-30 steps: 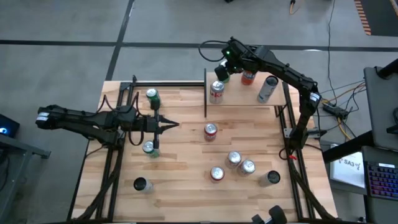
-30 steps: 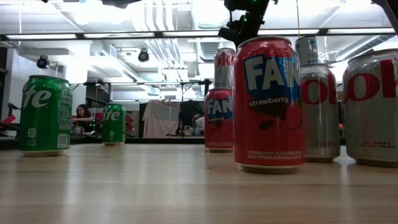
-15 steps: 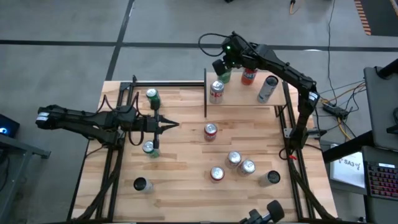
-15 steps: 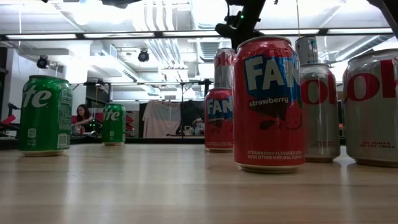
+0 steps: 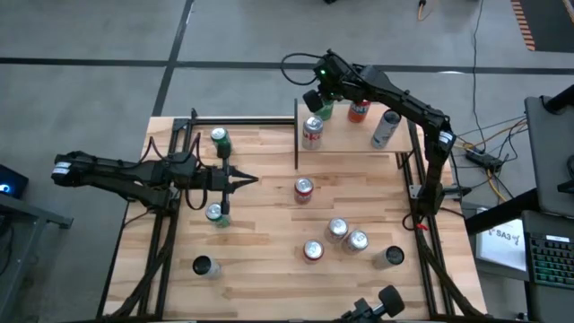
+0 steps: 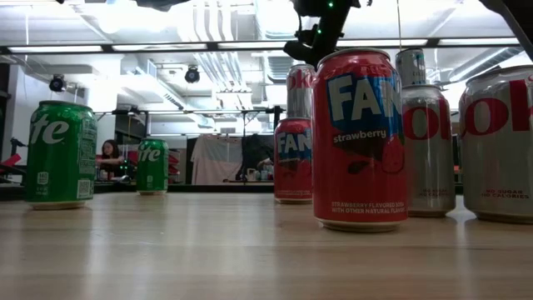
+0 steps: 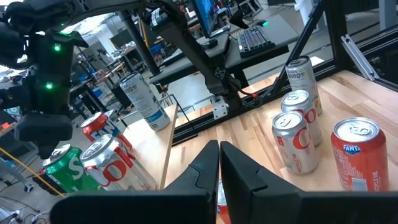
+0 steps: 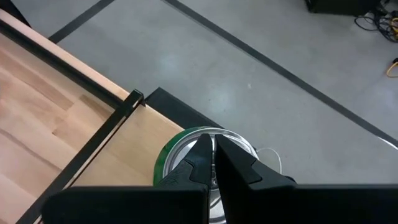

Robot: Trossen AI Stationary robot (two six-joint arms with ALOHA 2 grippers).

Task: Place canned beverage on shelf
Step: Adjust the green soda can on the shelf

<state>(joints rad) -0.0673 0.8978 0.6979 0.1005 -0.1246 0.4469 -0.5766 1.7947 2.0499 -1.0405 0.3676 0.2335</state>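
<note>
Presently my right claw [image 5: 316,97], jaws together and empty, hangs directly over the upright green can [image 8: 202,149] at the shelf's [image 5: 345,139] back edge. My left claw [image 5: 247,180], also shut, waits mid-table, farther off.

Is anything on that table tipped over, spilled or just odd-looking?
No: all the cans stand upright. No spill shows.
</note>
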